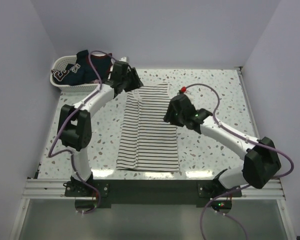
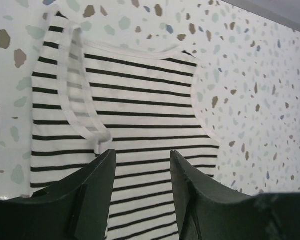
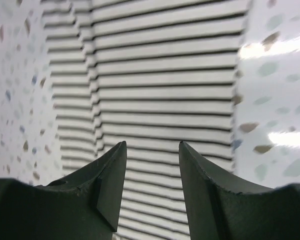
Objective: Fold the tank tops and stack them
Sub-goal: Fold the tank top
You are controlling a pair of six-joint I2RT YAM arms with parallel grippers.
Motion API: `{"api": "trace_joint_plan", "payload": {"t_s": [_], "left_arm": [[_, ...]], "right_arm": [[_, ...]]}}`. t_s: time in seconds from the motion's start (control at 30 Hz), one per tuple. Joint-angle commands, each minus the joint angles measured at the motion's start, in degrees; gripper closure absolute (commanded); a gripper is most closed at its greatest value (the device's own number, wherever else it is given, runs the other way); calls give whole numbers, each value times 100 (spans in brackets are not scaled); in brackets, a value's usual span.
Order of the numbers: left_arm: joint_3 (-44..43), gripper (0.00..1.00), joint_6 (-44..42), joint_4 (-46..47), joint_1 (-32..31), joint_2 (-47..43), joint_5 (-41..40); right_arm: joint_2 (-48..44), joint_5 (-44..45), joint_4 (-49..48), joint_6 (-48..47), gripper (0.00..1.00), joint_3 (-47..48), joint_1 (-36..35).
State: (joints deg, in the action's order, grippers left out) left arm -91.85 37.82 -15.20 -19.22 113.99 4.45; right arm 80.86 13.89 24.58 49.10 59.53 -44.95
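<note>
The striped tank top (image 1: 147,130) is lying lengthwise on the bench (image 1: 210,100) between the two arms, neck end toward the far side. One long side looks already turned in over the body; in the left wrist view a shoulder strap is lying across the stripes. You are holding the left fingers (image 2: 107,160) over the neck end and the right fingers (image 3: 117,160) over the middle of the cloth near its other long edge. Both pairs are standing apart with nothing between them. Judgement: you are working on the lengthwise fold, and the edge under the right arm is the one not yet turned in. To do it well, be taking that edge at two points, shoulder and further down, pinching only the top layer. Be lifting just enough to clear the bench, and be carrying both points across together so the stripes are staying parallel. Watch that the loose strap is not dragging or bunching as you go. The navy tank top (image 1: 90,67) is sitting in the basket (image 1: 57,75) at the far left corner, well apart.
</note>
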Motion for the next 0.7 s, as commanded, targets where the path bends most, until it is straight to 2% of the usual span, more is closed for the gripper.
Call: {"api": "trace_joint_plan", "payload": {"t_s": [0.0,0.03,0.13,0.23,0.4,0.53,0.67], "left_arm": [[456,48,-65,201,-450,-920,-102],[823,49,-38,210,-546,-1053,-128],[1640,51,85,386,-1003,-1625,-120],[2311,55,172,492,-1487,-2100,-111],[2953,58,340,580,-2269,-2443,-14],[3094,59,401,545,-2840,-2426,-84],[3147,59,515,536,-3394,-2321,-163]], "right_arm": [[227,-859,-75,-769,51,181,994],[376,-1062,-128,-875,52,391,1510],[1167,-1748,-374,-1148,58,856,2338],[1914,-2074,-462,-1306,60,1375,2718],[2925,-1829,-296,-1535,60,2228,2825],[3303,-1793,-409,-1535,60,2466,2930],[3507,-1416,-76,-1684,61,2766,2957]]}}
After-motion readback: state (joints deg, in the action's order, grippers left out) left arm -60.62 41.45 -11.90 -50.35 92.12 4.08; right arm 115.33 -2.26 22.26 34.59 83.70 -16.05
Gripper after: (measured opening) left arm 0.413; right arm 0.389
